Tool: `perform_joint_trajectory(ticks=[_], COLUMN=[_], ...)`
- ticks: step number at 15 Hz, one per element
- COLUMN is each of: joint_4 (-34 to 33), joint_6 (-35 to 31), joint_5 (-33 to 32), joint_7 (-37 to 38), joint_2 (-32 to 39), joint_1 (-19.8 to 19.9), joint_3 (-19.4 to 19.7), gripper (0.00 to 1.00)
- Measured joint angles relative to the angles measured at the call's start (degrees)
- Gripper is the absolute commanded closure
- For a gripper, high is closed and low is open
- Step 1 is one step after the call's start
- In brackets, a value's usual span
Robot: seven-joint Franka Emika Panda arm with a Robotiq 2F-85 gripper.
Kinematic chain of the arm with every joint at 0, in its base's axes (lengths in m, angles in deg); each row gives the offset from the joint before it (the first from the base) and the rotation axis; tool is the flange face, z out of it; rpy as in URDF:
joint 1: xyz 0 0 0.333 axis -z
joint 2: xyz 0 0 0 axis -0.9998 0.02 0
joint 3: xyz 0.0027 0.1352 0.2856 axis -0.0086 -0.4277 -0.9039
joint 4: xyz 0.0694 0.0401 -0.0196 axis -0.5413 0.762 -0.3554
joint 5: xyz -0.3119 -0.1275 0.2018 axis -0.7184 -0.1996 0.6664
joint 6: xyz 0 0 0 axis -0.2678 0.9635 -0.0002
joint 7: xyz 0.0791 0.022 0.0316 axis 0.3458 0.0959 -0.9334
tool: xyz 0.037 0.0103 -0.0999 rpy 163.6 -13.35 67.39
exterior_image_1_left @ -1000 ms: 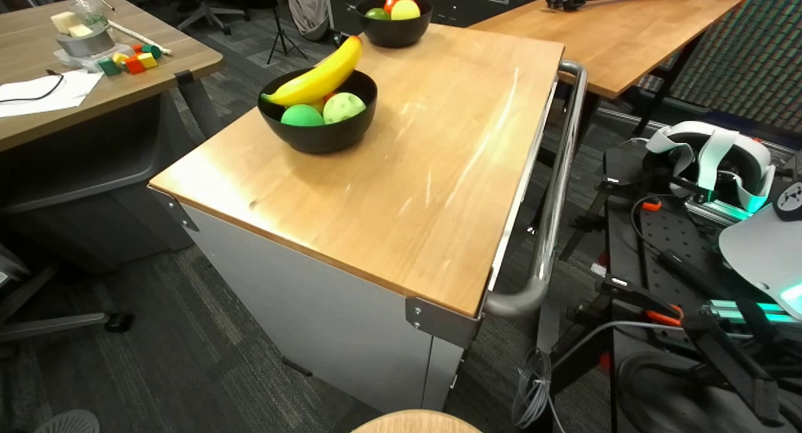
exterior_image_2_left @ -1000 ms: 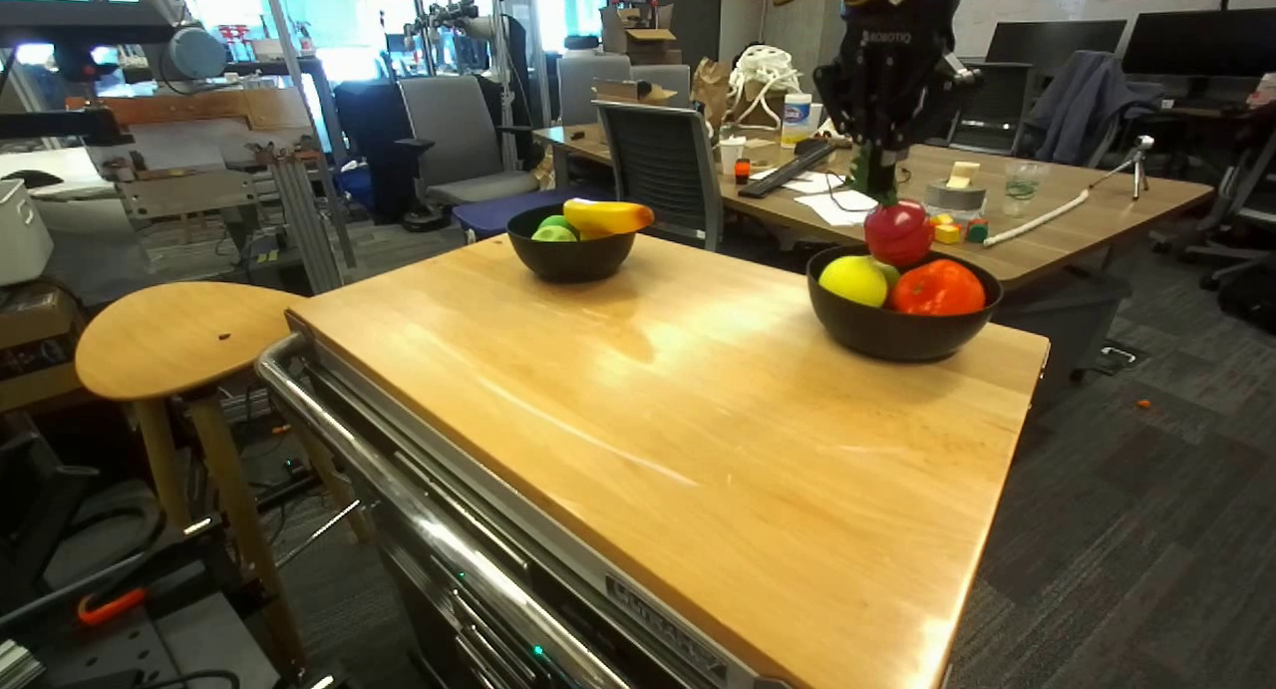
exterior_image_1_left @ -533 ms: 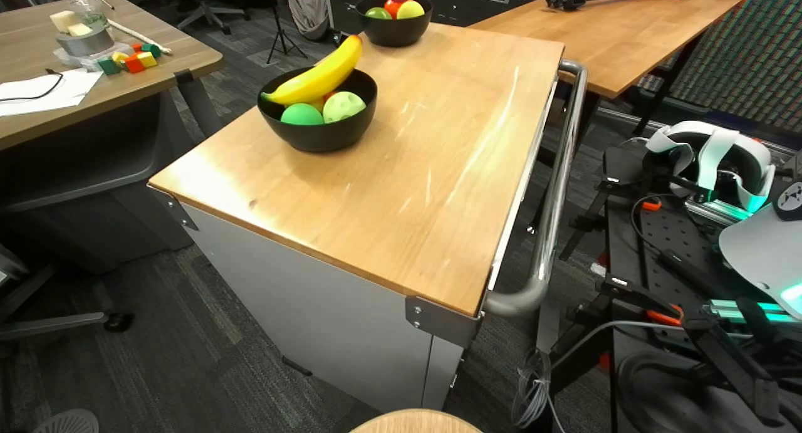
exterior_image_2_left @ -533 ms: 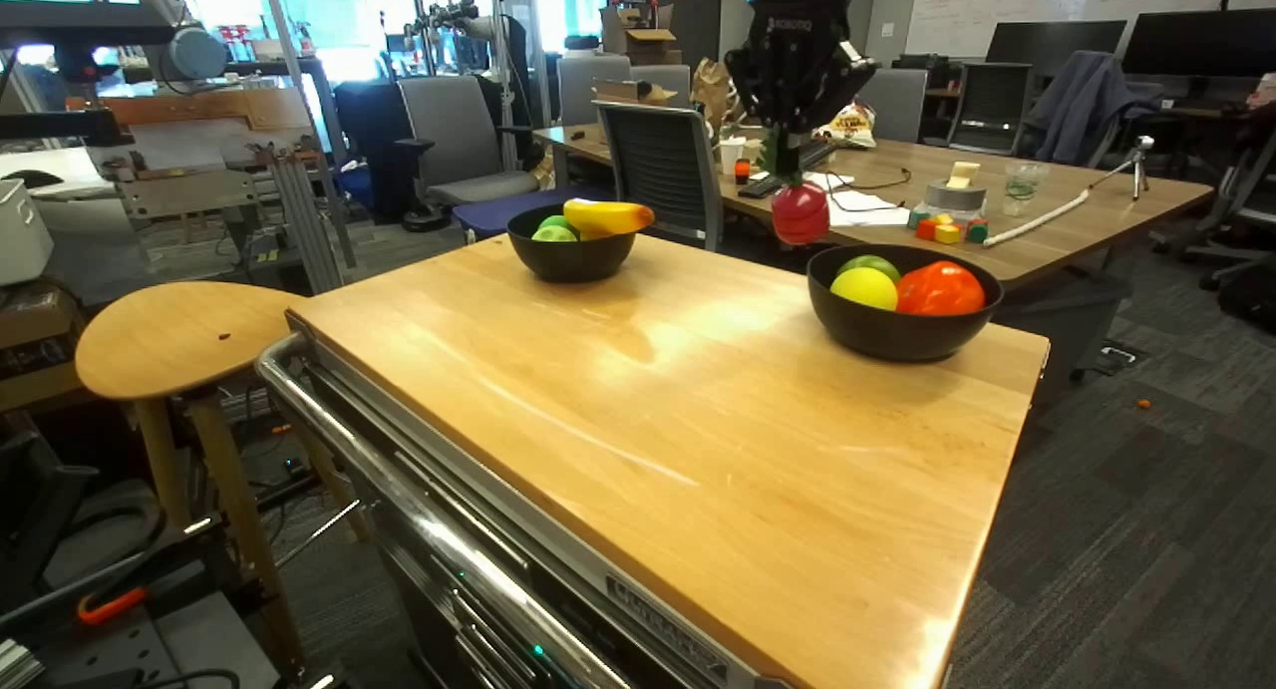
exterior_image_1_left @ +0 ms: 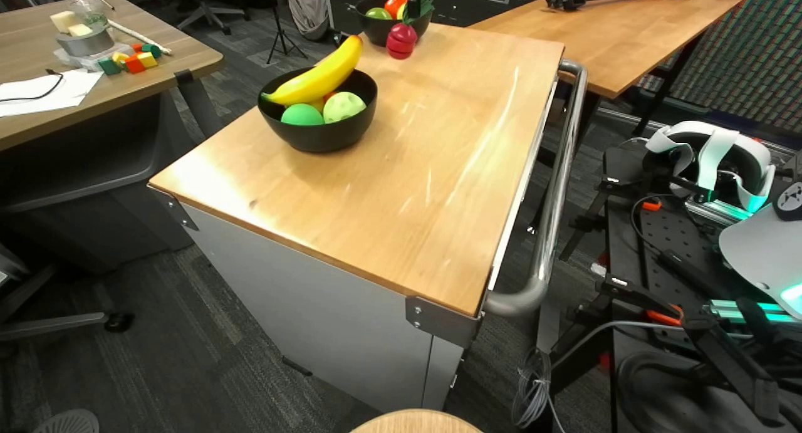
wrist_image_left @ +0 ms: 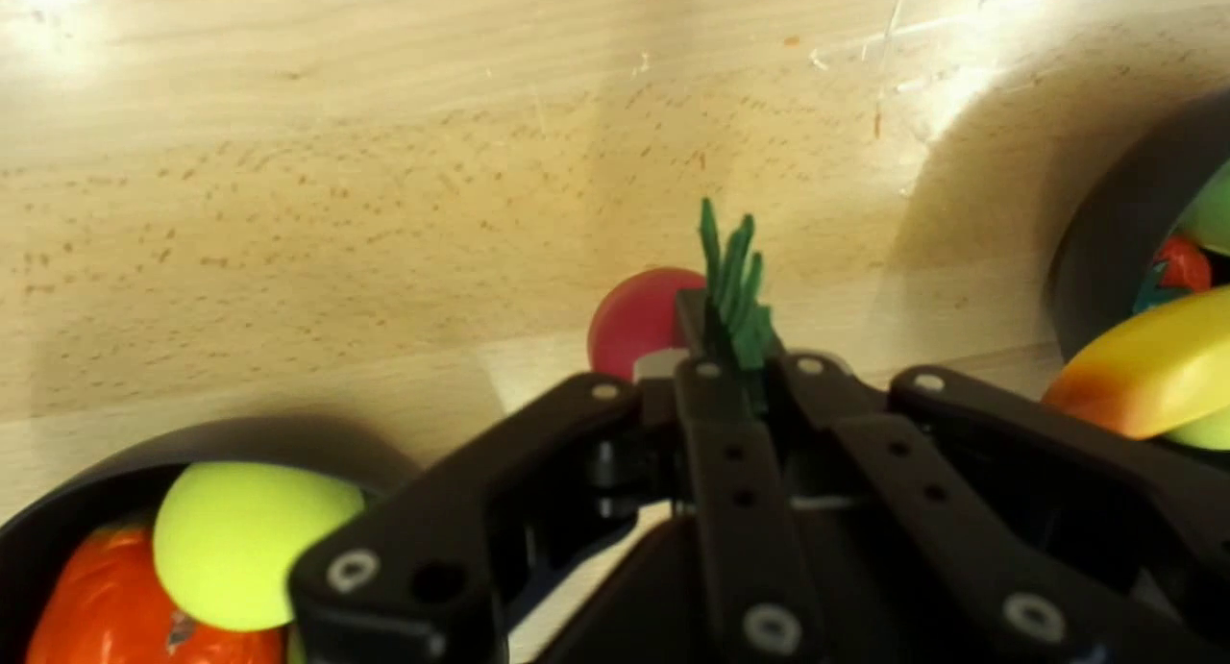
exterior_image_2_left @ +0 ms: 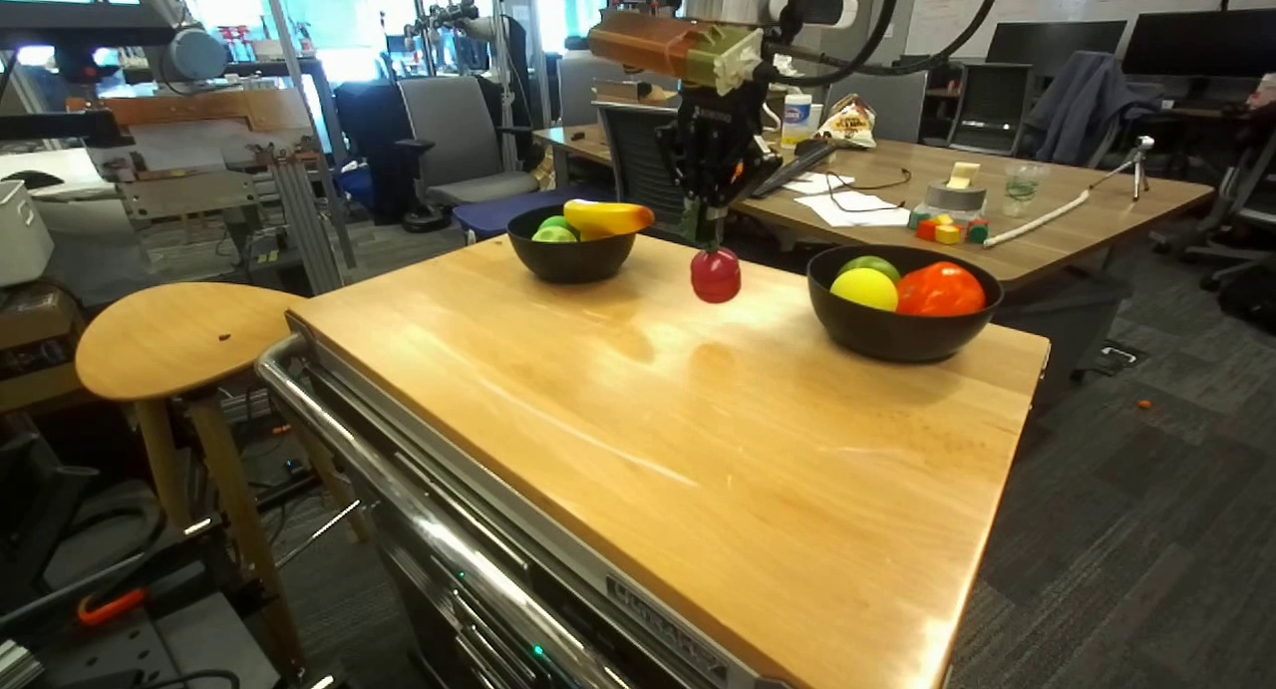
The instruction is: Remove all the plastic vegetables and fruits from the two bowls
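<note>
Red plastic vegetable [exterior_image_2_left: 716, 275], round and glossy with green leaves [wrist_image_left: 748, 333], hangs above the tabletop [exterior_image_2_left: 598, 410], slightly right of and above the frame's centre in an exterior view. The gripper [exterior_image_2_left: 711, 225] clamps its leafy top. Compared with the earlier frame there, it is lower and further left, farther from the right-hand bowl [exterior_image_2_left: 902, 332].

A glossy red radish [exterior_image_2_left: 716, 275] dangles bulb-down over the bench [exterior_image_2_left: 638, 420], its leafy green top [wrist_image_left: 738, 304] pinched in the hand [exterior_image_2_left: 706, 228]. One black bowl [exterior_image_2_left: 902, 338] holds a lumpy orange-red piece [exterior_image_2_left: 942, 290], a yellow ball [exterior_image_2_left: 863, 290] and a green piece [exterior_image_2_left: 877, 264]; in the other black bowl [exterior_image_1_left: 326, 138] a long yellow fruit [exterior_image_1_left: 318, 79] tilts over the rim, green balls [exterior_image_1_left: 302, 114] beside it.
</note>
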Motion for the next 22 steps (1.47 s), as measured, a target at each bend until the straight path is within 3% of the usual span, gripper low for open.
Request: perform_joint_trajectory(ticks=[1,3,7,8,9,10,11,12,14,17,22], joint_4=[0.23,0.37,0.91,1.09,1.13,1.17,1.18,1.18,1.25,2.47,11.10], joint_6=[0.11,0.55,0.93,0.64,0.78,0.86,0.85,0.85,0.68,-0.10,-7.95], joint_5=[-0.02,-0.09,1.66,3.31,3.54,3.53,3.53,3.53,3.12,-0.76,-5.06], joint_7=[-0.12,-0.55,-1.01,-0.96,-1.00,-1.00,-1.00,-1.00,0.11,7.43,11.65], joint_2=[0.27,0.79,0.39,-0.24,-0.64,-0.60,-0.31,0.02,0.43,-0.20,-10.85], joint_1=[0.00,0.06,0.60,0.98,1.19,1.23,1.20,1.10,1.08,0.78,-0.46], joint_3=[0.01,0.07,0.24,0.31,0.39,0.44,0.43,0.40,0.60,2.29,3.10], gripper=[0.70,0.65,0.33,0.49,0.42,0.33,0.07,0.08,0.00,0.00,0.00])
